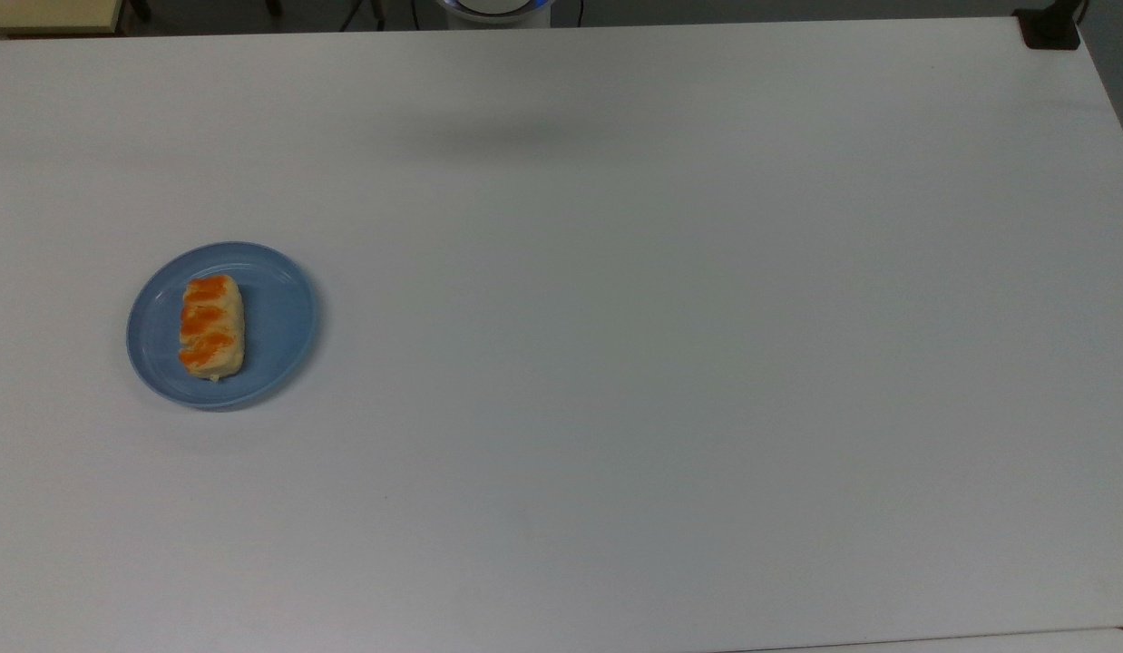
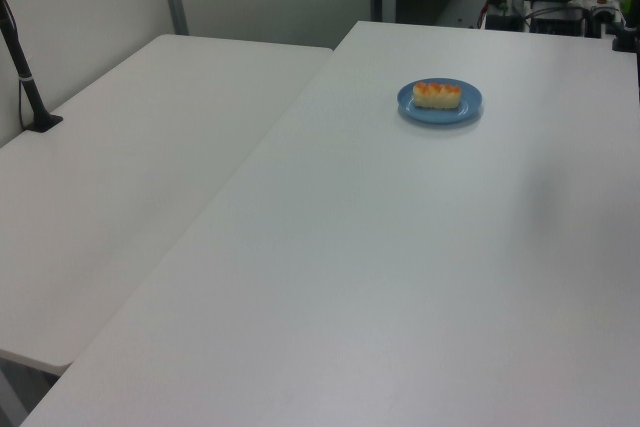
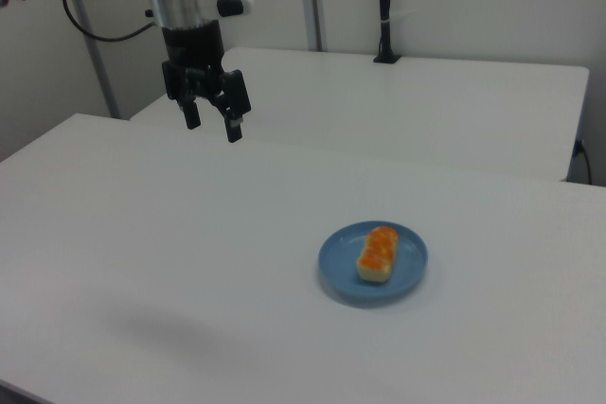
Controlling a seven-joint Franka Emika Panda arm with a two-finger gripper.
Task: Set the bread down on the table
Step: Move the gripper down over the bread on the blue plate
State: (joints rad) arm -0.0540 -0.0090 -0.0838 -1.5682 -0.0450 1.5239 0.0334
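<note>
The bread point(image 3: 378, 253) lies on the blue plate point(image 3: 338, 274) on the bench point(image 3: 142, 234), well apart from the raised claw point(image 3: 212, 127), which is spread open and empty.

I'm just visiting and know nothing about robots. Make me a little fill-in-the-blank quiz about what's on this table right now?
1. The bread lies on a round plate whose colour is ____.
2. The stripes on top of the bread are ____ in colour.
3. The gripper hangs in the air with its fingers ____, holding nothing.
4. The plate rests on a table that is ____ in colour.

Missing words: blue; orange; open; white
</note>
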